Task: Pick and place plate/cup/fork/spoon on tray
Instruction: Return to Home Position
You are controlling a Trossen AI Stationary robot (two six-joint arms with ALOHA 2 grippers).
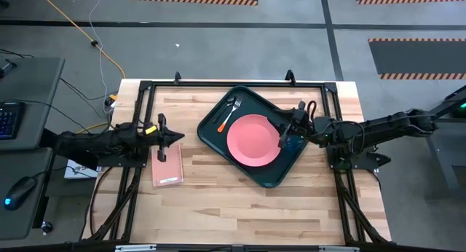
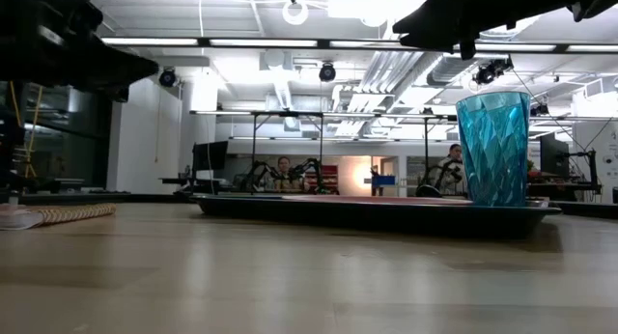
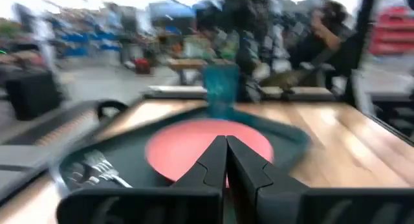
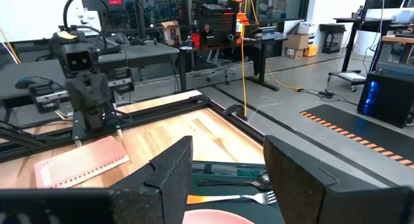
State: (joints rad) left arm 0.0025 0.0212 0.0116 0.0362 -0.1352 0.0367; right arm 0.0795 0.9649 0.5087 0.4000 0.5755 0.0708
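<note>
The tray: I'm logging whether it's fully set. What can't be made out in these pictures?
Low view: the tray rim hides the fork and spoon.
Left wrist view: motion blur; fork and spoon cannot be told apart.
High view: the right gripper partly covers the cup.
Right wrist view: the bottom edge cuts off the plate.

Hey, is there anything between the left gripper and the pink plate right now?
Nothing visible does. From the left gripper to the plate there is only bare table and the near rim of the tray. The pink slab lies off to one side.
</note>
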